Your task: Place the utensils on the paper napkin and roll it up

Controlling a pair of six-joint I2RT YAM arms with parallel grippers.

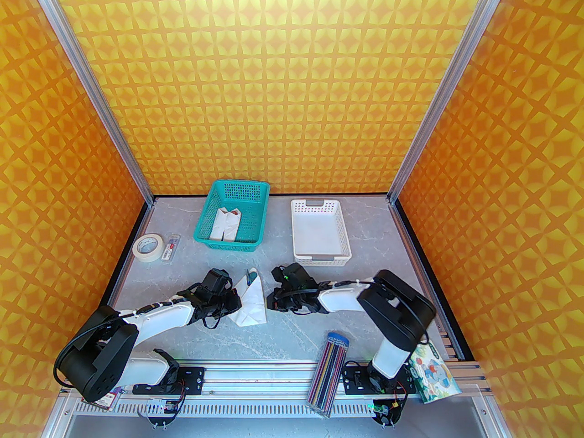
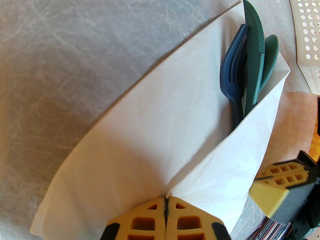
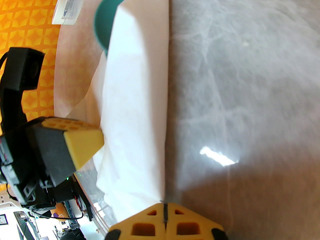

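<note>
While L claw (image 2: 166, 201) pinches napkin (image 2: 140, 139), utensils (image 2: 253, 59) sit inside.

The right gripper (image 3: 164, 205) is at the right edge of the folded white paper napkin (image 3: 135, 96), its yellow fingers pressing flat together; the napkin is running away along the grey marbled table (image 3: 237, 84); a rounded teal utensil (image 3: 103, 21) is poking out at its far end; the left gripper (image 3: 96, 140) is touching the napkin's other side; a small clear case (image 3: 68, 6) is lying by the orange wall (image 3: 25, 14).
</note>
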